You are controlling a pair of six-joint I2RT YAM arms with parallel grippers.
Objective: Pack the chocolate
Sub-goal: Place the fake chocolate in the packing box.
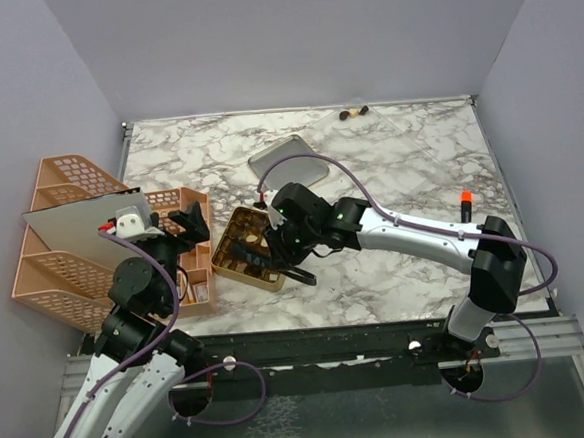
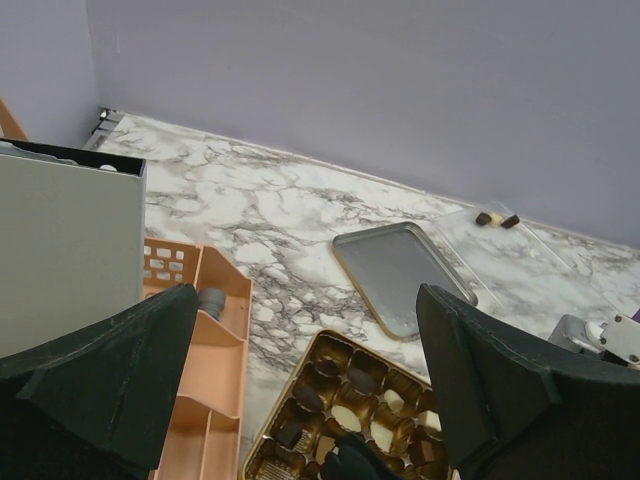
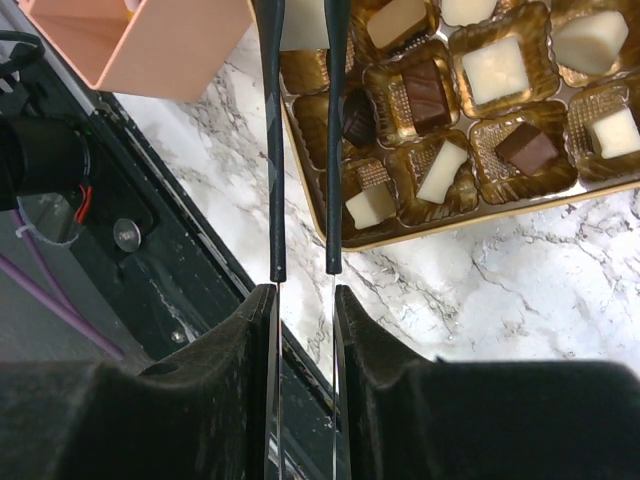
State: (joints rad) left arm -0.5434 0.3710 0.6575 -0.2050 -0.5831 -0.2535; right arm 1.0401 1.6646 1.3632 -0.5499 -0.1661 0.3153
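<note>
left end effector [image 2: 305, 300] gapes empty; right end effector [image 3: 303, 20] narrowly parted over chocolate [image 3: 495, 70], grip unclear.

Left end effector [image 2: 308, 300] spread wide, right end effector [image 3: 303, 30] narrowly parted, pointing down.

I work in a robotics lab test cell: plain lilac-grey walls [image 1: 289, 39] box in a marble-patterned table [image 1: 408, 161], and my left arm [image 1: 136, 285] and right arm [image 1: 413, 236] are bolted to a black metal rail [image 1: 330, 339] trailing purple cables [image 1: 229, 421]
</note>
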